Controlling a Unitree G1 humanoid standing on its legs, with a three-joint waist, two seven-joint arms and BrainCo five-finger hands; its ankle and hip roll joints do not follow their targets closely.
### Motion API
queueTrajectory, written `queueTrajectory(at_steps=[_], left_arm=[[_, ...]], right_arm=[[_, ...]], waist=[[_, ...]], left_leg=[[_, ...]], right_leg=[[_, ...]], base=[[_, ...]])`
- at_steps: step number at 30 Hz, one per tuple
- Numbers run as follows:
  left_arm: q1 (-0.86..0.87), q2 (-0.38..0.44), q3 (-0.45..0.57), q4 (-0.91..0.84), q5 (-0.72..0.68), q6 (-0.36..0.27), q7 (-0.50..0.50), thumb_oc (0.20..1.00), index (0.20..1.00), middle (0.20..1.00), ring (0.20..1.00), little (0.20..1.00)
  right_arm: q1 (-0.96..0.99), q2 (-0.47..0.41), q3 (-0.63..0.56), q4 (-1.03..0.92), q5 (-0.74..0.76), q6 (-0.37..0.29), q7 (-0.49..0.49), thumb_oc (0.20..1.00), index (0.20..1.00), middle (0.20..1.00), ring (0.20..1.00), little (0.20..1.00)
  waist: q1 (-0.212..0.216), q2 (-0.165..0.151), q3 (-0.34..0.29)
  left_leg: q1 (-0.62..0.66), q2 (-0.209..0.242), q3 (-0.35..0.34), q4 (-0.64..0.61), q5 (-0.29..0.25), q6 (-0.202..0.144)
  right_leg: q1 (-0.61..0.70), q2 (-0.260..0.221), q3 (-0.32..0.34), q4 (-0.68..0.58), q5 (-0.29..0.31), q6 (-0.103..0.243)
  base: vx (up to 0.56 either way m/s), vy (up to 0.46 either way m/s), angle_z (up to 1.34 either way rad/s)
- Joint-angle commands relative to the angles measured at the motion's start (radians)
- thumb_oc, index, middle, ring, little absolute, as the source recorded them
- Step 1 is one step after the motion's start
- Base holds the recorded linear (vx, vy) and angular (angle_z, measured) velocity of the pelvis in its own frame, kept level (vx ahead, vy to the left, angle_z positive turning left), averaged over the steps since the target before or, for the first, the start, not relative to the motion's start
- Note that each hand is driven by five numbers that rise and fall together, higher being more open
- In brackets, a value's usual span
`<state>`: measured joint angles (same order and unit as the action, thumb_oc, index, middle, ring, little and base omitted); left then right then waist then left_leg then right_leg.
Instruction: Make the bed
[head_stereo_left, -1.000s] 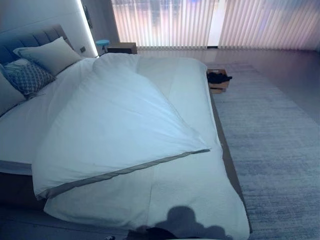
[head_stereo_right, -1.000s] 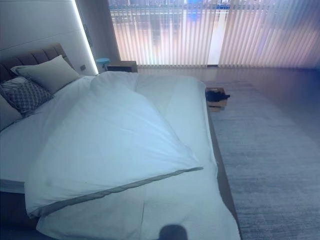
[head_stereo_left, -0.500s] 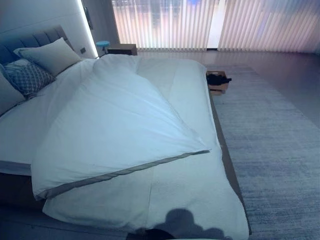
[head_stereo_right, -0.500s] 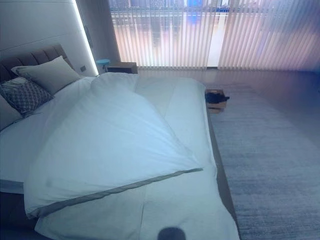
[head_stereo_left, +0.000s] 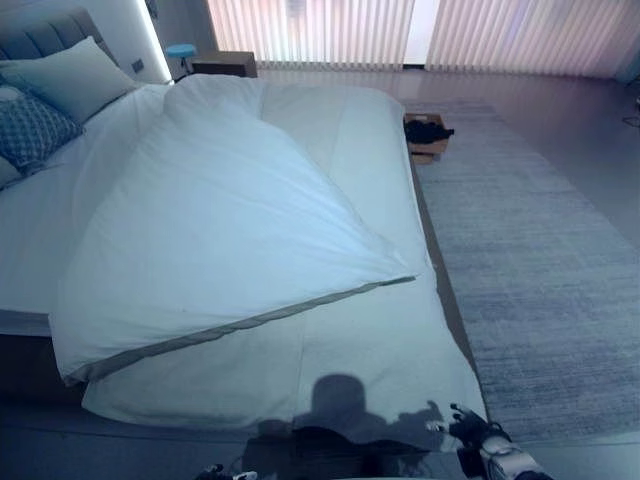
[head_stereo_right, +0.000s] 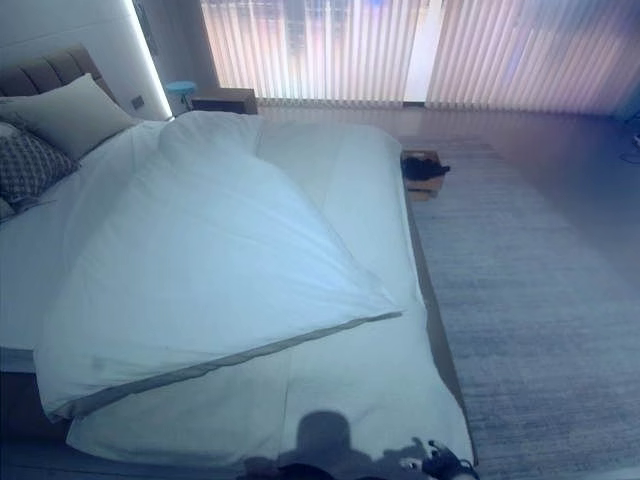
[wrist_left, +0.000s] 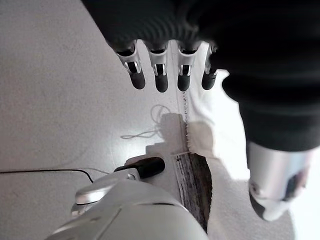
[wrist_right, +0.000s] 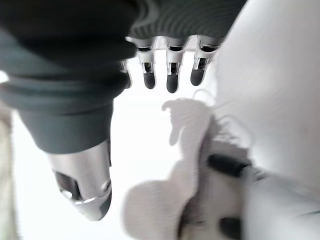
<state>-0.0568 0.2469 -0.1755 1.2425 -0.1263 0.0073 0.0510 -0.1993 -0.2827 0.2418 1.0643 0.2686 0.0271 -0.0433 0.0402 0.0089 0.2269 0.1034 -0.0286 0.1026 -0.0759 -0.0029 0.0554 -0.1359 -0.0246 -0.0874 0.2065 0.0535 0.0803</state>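
Note:
A white duvet (head_stereo_left: 230, 220) lies on the bed (head_stereo_left: 45, 215) with one side folded back diagonally. Its grey-edged folded corner (head_stereo_left: 408, 279) points towards the bed's right edge, and the duvet's lower part (head_stereo_left: 330, 370) hangs over the near end. My right hand (head_stereo_left: 468, 430) is low at the near right corner of the bed, open, with nothing in it; the right wrist view shows its straight fingers (wrist_right: 171, 80) over white cloth. In the left wrist view my left hand's fingers (wrist_left: 161, 82) hang straight above the floor beside the duvet's edge (wrist_left: 210, 130), holding nothing.
Two pillows, a plain one (head_stereo_left: 62, 78) and a patterned one (head_stereo_left: 25, 130), lean at the headboard on the far left. A small box with a dark item (head_stereo_left: 426, 134) sits on the floor right of the bed. A grey rug (head_stereo_left: 540, 260) covers the floor there. A nightstand (head_stereo_left: 224, 64) stands by the blinds (head_stereo_left: 400, 30).
The whole picture has shifted as the camera tipped down and nearer. My right hand has come into view at the bottom right. The duvet lies as before.

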Motion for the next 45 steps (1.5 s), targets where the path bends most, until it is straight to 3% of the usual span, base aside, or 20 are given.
queueTrajectory(at_steps=[1, 3, 6, 8, 12, 13, 14, 15, 16, 17, 20, 22, 23, 24, 28, 31, 39, 45], left_arm=[[-0.031, 0.02, -0.003, 0.015, -0.042, -0.02, 0.028, 1.0, 1.0, 1.0, 1.0, 1.0], [-0.041, 0.022, -0.001, 0.013, -0.058, -0.02, 0.036, 1.0, 1.0, 1.0, 1.0, 1.0], [-0.069, 0.021, 0.001, 0.031, -0.078, -0.017, 0.055, 1.0, 1.0, 1.0, 1.0, 1.0], [-0.074, 0.016, 0.006, 0.034, -0.082, -0.015, 0.063, 1.0, 1.0, 1.0, 1.0, 1.0], [-0.061, -0.003, -0.004, 0.027, -0.085, -0.013, 0.068, 1.0, 1.0, 1.0, 1.0, 1.0], [-0.061, -0.015, -0.016, 0.024, -0.085, -0.012, 0.069, 1.0, 1.0, 1.0, 1.0, 1.0], [-0.06, -0.023, -0.027, 0.014, -0.093, -0.013, 0.07, 1.0, 1.0, 1.0, 1.0, 1.0], [-0.077, -0.041, -0.053, -0.013, -0.122, -0.018, 0.071, 1.0, 1.0, 1.0, 1.0, 1.0], [-0.078, -0.041, -0.053, -0.013, -0.122, -0.018, 0.071, 1.0, 1.0, 1.0, 1.0, 1.0], [-0.098, -0.053, -0.076, -0.04, -0.156, -0.027, 0.085, 1.0, 1.0, 1.0, 1.0, 1.0], [-0.118, -0.058, -0.092, -0.075, -0.195, -0.032, 0.098, 1.0, 1.0, 1.0, 1.0, 1.0], [-0.132, -0.062, -0.117, -0.096, -0.2, -0.033, 0.1, 1.0, 1.0, 1.0, 1.0, 1.0], [-0.137, -0.064, -0.133, -0.108, -0.198, -0.033, 0.105, 1.0, 1.0, 1.0, 1.0, 1.0], [-0.147, -0.061, -0.143, -0.117, -0.205, -0.034, 0.115, 1.0, 1.0, 1.0, 1.0, 1.0], [-0.144, -0.051, -0.143, -0.134, -0.223, -0.036, 0.113, 1.0, 1.0, 1.0, 1.0, 1.0], [-0.147, -0.041, -0.149, -0.111, -0.203, -0.029, 0.103, 1.0, 1.0, 1.0, 1.0, 1.0], [-0.147, -0.019, -0.127, -0.071, -0.195, -0.018, 0.116, 1.0, 1.0, 1.0, 1.0, 1.0], [-0.152, -0.001, -0.118, -0.077, -0.208, -0.024, 0.124, 1.0, 1.0, 1.0, 1.0, 1.0]], right_arm=[[-0.045, 0.009, -0.013, -0.096, 0.125, -0.044, -0.016, 1.0, 1.0, 1.0, 1.0, 1.0], [-0.085, 0.009, -0.012, -0.128, 0.178, -0.052, -0.027, 1.0, 1.0, 1.0, 1.0, 1.0], [-0.134, 0.013, -0.035, -0.189, 0.342, -0.083, -0.054, 1.0, 1.0, 1.0, 1.0, 1.0], [-0.144, 0.015, -0.044, -0.228, 0.405, -0.097, -0.07, 1.0, 1.0, 1.0, 1.0, 1.0], [-0.111, 0.024, -0.08, -0.279, 0.532, -0.129, -0.083, 1.0, 1.0, 1.0, 1.0, 1.0], [-0.099, 0.021, -0.092, -0.29, 0.57, -0.14, -0.09, 1.0, 1.0, 1.0, 1.0, 1.0], [-0.09, 0.017, -0.101, -0.303, 0.605, -0.147, -0.096, 1.0, 1.0, 1.0, 1.0, 1.0], [-0.095, 0.008, -0.122, -0.306, 0.674, -0.172, -0.118, 1.0, 1.0, 1.0, 1.0, 1.0], [-0.095, 0.009, -0.122, -0.306, 0.674, -0.172, -0.118, 1.0, 1.0, 1.0, 1.0, 1.0], [-0.114, 0.004, -0.129, -0.307, 0.722, -0.177, -0.125, 1.0, 1.0, 1.0, 1.0, 1.0], [-0.125, 0.007, -0.151, -0.31, 0.769, -0.191, -0.141, 1.0, 1.0, 1.0, 1.0, 1.0], [-0.14, 0.015, -0.159, -0.297, 0.811, -0.204, -0.144, 1.0, 1.0, 1.0, 1.0, 1.0], [-0.151, 0.021, -0.155, -0.293, 0.834, -0.211, -0.15, 1.0, 1.0, 1.0, 1.0, 1.0], [-0.176, 0.023, -0.137, -0.269, 0.837, -0.207, -0.153, 1.0, 1.0, 1.0, 1.0, 1.0], [-0.197, 0.031, -0.109, -0.267, 0.84, -0.194, -0.136, 1.0, 1.0, 1.0, 1.0, 1.0], [-0.253, 0.063, -0.079, -0.307, 0.905, -0.202, -0.1, 1.0, 1.0, 1.0, 1.0, 1.0], [-0.338, 0.097, -0.04, -0.35, 0.982, -0.225, -0.081, 1.0, 1.0, 1.0, 1.0, 1.0], [-0.424, 0.108, -0.046, -0.369, 1.028, -0.262, -0.079, 1.0, 1.0, 1.0, 1.0, 1.0]], waist=[[0.013, -0.008, 0.021], [0.015, -0.006, 0.035], [-0.008, -0.019, 0.057], [-0.019, -0.014, 0.058], [-0.036, 0.008, 0.034], [-0.047, 0.022, 0.019], [-0.056, 0.038, 0.015], [-0.063, 0.051, 0.046], [-0.065, 0.049, 0.043], [-0.049, 0.053, 0.095], [-0.043, 0.041, 0.111], [-0.03, 0.041, 0.124], [-0.023, 0.048, 0.13], [-0.007, 0.062, 0.139], [0.007, 0.06, 0.142], [0.02, 0.049, 0.145], [0.044, 0.036, 0.183], [0.065, 0.044, 0.2]], left_leg=[[-0.04, -0.052, -0.035, 0.123, -0.103, 0.015], [-0.033, -0.052, -0.03, 0.115, -0.112, 0.009], [-0.004, -0.084, -0.055, 0.109, -0.139, -0.003], [0.025, -0.082, -0.07, 0.102, -0.155, -0.013], [0.082, -0.077, -0.111, 0.092, -0.18, -0.033], [0.088, -0.065, -0.116, 0.104, -0.186, -0.052], [0.071, -0.049, -0.119, 0.162, -0.176, -0.077], [-0.056, -0.032, -0.099, 0.394, -0.106, -0.132], [-0.062, -0.035, -0.101, 0.396, -0.104, -0.132], [-0.171, -0.059, -0.129, 0.545, -0.06, -0.149], [-0.263, -0.031, -0.089, 0.516, -0.057, -0.129], [-0.304, 0.003, -0.066, 0.354, -0.049, -0.112], [-0.312, 0.016, -0.074, 0.266, -0.005, -0.113], [-0.351, 0.043, -0.1, 0.138, 0.097, -0.125], [-0.345, 0.033, -0.123, 0.138, 0.074, -0.118], [-0.354, 0.027, -0.089, 0.088, 0.1, -0.104], [-0.369, 0.002, -0.069, 0.114, 0.074, -0.083], [-0.387, -0.015, -0.073, 0.117, 0.07, -0.071]], right_leg=[[-0.02, -0.118, -0.035, 0.171, -0.041, 0.047], [-0.06, -0.12, -0.065, 0.091, -0.028, 0.047], [-0.124, -0.074, -0.037, -0.131, 0.07, 0.08], [-0.155, -0.064, -0.058, -0.187, 0.101, 0.094], [-0.131, -0.064, -0.05, -0.147, 0.087, 0.071], [-0.123, -0.063, -0.062, -0.133, 0.075, 0.062], [-0.116, -0.06, -0.076, -0.113, 0.052, 0.047], [-0.093, -0.078, -0.105, -0.095, 0.017, 0.019], [-0.097, -0.081, -0.107, -0.096, 0.019, 0.02], [-0.086, -0.077, -0.101, -0.08, -0.005, -0.006], [-0.082, -0.088, -0.109, -0.082, -0.023, -0.013], [-0.064, -0.082, -0.115, -0.098, -0.036, -0.008], [-0.063, -0.071, -0.115, -0.101, -0.039, -0.007], [-0.067, -0.05, -0.112, -0.104, -0.042, -0.008], [-0.087, -0.045, -0.089, -0.086, -0.05, -0.005], [-0.149, -0.032, -0.061, -0.095, -0.021, -0.008], [-0.148, -0.055, -0.048, -0.126, 0.008, 0.005], [-0.158, -0.069, -0.051, -0.129, 0.017, 0.015]], base=[[0.08, 0.051, 0.44], [0.11, -0.003, 0.22], [0.21, -0.047, -0.08], [0.29, -0.077, -0.13], [0.33, -0.11, 0.22], [0.35, -0.176, 0.48], [0.29, -0.283, 0.76], [0.16, -0.225, 0.96], [0.05, -0.247, 1.54], [-0.02, -0.099, 1.31], [0.06, -0.154, 0.5], [0.14, -0.06, 0.14], [0.21, -0.007, 0.08], [0.15, 0.015, 0.16], [0.08, 0.055, -0.29], [0.03, 0.113, -0.9], [0.04, 0.078, -0.06], [0.02, 0.057, 0.04]])
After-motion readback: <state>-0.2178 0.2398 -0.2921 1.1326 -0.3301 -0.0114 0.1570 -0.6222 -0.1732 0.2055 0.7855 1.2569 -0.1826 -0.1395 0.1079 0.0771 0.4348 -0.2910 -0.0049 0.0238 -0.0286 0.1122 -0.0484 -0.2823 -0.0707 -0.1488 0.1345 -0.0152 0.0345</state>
